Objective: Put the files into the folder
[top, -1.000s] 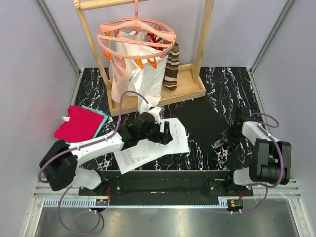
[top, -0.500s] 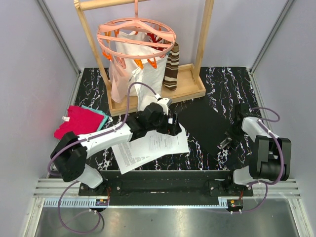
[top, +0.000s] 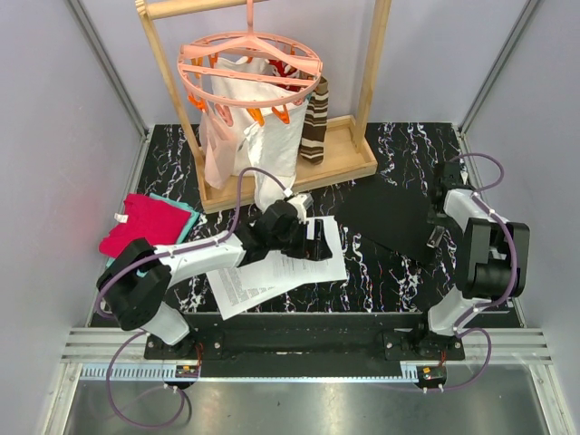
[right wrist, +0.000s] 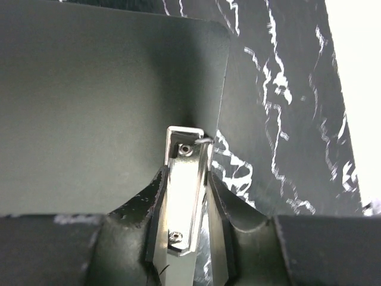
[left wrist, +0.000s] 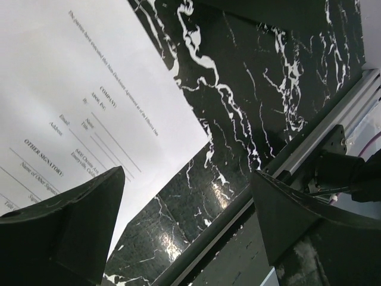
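The files (top: 263,272) are white printed sheets lying on the marble table near its front edge; in the left wrist view the files (left wrist: 77,77) fill the upper left. My left gripper (top: 319,243) hovers at the sheets' right edge, and my left gripper (left wrist: 187,176) is open with nothing between its fingers, one finger over the paper. The folder (top: 390,222) is a matte black sheet at centre right. My right gripper (top: 435,234) is at its right edge. In the right wrist view my right gripper (right wrist: 186,173) is shut on the folder's (right wrist: 89,77) metal clip (right wrist: 186,179).
A wooden rack (top: 349,159) at the back carries a pink clip hanger (top: 249,68), a white cloth bag (top: 240,131) and a striped sock (top: 316,127). Red and teal folded cloths (top: 145,225) lie at the left. A metal rail (left wrist: 309,143) borders the table's near edge.
My right gripper has moved up and to the far right with the folder's clip, shifting the folder's right edge. My left gripper swung slightly right along the files' edge.
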Robot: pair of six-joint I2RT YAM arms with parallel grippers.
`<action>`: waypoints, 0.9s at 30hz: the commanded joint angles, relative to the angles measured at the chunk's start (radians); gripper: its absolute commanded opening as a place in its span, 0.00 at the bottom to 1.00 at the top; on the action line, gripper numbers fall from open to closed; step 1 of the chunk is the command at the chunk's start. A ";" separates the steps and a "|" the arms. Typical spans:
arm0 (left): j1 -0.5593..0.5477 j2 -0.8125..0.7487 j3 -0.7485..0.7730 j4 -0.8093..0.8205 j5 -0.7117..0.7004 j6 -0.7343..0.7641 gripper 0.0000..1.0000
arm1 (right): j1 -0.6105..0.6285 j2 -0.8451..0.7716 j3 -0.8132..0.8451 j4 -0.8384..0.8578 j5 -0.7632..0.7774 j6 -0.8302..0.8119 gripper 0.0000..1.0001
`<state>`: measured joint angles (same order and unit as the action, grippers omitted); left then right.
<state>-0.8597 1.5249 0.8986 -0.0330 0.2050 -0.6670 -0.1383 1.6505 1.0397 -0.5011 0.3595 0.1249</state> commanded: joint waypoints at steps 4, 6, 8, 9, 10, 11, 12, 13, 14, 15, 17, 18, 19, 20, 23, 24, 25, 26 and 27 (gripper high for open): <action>0.002 -0.095 -0.052 0.070 0.007 -0.005 0.89 | -0.007 -0.035 -0.059 0.170 0.160 -0.258 0.00; 0.002 -0.109 -0.067 0.067 0.002 0.000 0.89 | -0.007 -0.058 -0.076 0.202 0.170 -0.297 0.00; 0.002 -0.130 -0.087 0.067 0.001 0.000 0.89 | -0.007 -0.067 -0.095 0.214 0.171 -0.334 0.00; 0.004 -0.137 -0.090 0.067 0.001 0.003 0.89 | -0.007 -0.076 -0.101 0.217 0.170 -0.326 0.00; 0.002 -0.146 -0.095 0.065 0.004 0.004 0.89 | -0.007 -0.083 -0.107 0.217 0.135 -0.300 0.00; 0.002 -0.150 -0.099 0.064 0.002 0.007 0.89 | -0.007 -0.086 -0.106 0.214 0.101 -0.285 0.00; 0.002 -0.154 -0.102 0.062 0.002 0.009 0.89 | -0.007 -0.096 -0.096 0.182 0.067 -0.224 0.01; 0.004 -0.160 -0.102 0.059 0.005 0.010 0.89 | -0.007 -0.109 -0.077 0.165 -0.021 -0.199 0.14; 0.002 -0.163 -0.105 0.059 0.007 0.010 0.89 | 0.000 -0.122 -0.075 0.158 -0.046 -0.174 0.21; 0.004 -0.166 -0.107 0.059 0.008 0.010 0.89 | 0.005 -0.145 -0.058 0.153 -0.048 -0.098 0.28; 0.001 -0.178 -0.112 0.062 0.008 0.007 0.89 | 0.031 -0.155 -0.012 0.104 -0.059 -0.010 0.45; 0.002 -0.184 -0.116 0.065 0.010 0.006 0.89 | 0.038 -0.146 0.032 0.099 -0.082 0.081 0.47; 0.001 -0.195 -0.119 0.068 0.010 0.004 0.89 | 0.045 -0.138 0.049 0.102 -0.170 0.129 0.52; 0.002 -0.200 -0.124 0.074 0.011 0.004 0.89 | 0.048 -0.127 0.054 0.163 -0.229 0.174 0.64; 0.001 -0.210 -0.113 0.059 0.016 0.015 0.89 | 0.100 -0.042 0.146 0.200 -0.208 0.252 0.82; 0.001 -0.219 -0.110 0.050 0.017 0.017 0.89 | 0.114 0.007 0.186 0.223 -0.200 0.265 0.82; 0.001 -0.226 -0.110 0.042 0.019 0.018 0.89 | 0.114 0.034 0.204 0.257 -0.214 0.289 0.82; 0.001 -0.230 -0.113 0.041 0.019 0.018 0.89 | 0.114 0.064 0.235 0.271 -0.223 0.312 0.81; 0.001 -0.244 -0.116 0.041 0.017 0.018 0.89 | 0.114 0.133 0.305 0.269 -0.249 0.361 0.75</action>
<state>-0.8593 1.3415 0.7807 -0.0170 0.2066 -0.6693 -0.0414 1.6398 1.1984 -0.3244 0.1898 0.3050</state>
